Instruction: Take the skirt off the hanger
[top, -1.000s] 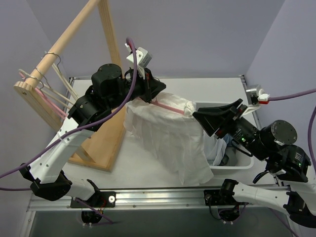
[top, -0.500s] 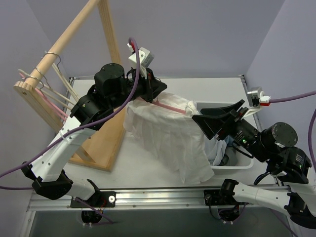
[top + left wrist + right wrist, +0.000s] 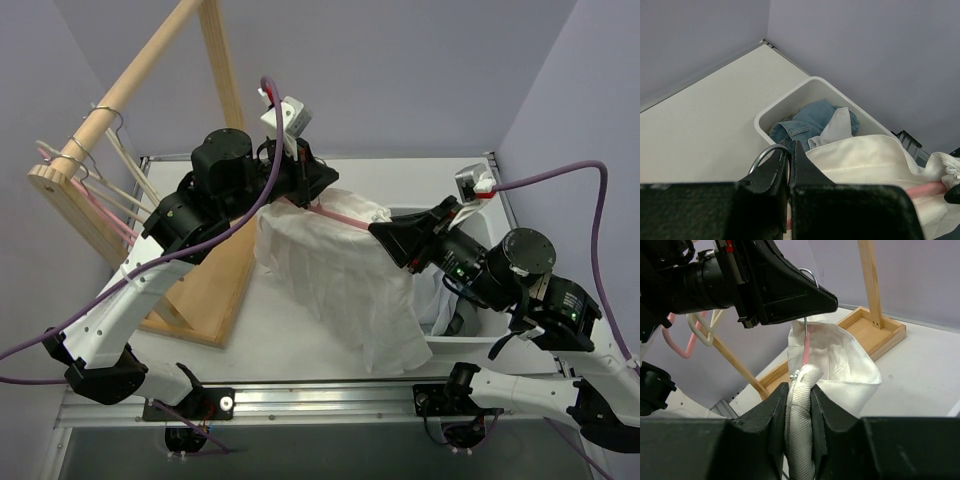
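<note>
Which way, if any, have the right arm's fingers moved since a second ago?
Yes. In the top view the right arm's fingers have shifted left relative to the white plastic bin, onto the white cloth skirt.

The left arm (image 3: 150, 275) rises from its base at the near left corner and slants up and inward. It bends at a bulky black wrist, so the left pincer (image 3: 328, 182) points right, over the middle of the bench (image 3: 410, 170). Its jaws are pressed together, with the wire hook of the hanger (image 3: 761, 156) pinched between them. The right arm (image 3: 560, 310) reaches in from the near right, forearm angled left and away. The right pincer (image 3: 384, 236) faces the left one, near it but apart. Its fingers (image 3: 771, 410) are nearly closed, clamping a rolled bunch of the skirt (image 3: 801, 390)
</note>
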You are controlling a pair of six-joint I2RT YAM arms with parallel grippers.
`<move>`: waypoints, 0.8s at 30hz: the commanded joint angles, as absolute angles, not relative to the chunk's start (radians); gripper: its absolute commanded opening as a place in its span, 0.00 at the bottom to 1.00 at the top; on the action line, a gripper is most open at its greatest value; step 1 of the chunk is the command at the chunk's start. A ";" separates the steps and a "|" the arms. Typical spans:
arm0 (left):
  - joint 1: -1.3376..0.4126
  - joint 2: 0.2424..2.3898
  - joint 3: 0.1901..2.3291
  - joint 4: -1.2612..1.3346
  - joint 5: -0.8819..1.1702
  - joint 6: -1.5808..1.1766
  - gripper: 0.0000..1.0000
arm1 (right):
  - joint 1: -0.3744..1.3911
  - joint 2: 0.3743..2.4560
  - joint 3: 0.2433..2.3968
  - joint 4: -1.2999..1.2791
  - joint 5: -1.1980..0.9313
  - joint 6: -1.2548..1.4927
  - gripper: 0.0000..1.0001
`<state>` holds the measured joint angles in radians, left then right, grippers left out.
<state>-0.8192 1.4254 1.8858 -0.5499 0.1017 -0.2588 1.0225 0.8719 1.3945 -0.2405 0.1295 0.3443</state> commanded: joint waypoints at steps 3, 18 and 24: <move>-0.821 1.413 1.927 -0.466 0.092 -0.276 0.02 | 1.028 0.815 1.393 -0.170 0.179 0.337 0.15; -0.821 1.427 1.921 -0.442 0.101 -0.301 0.02 | 1.028 0.752 1.382 -0.193 0.232 0.341 0.22; -0.821 1.425 1.925 -0.440 0.107 -0.305 0.02 | 1.028 0.784 1.394 -0.189 0.213 0.336 0.19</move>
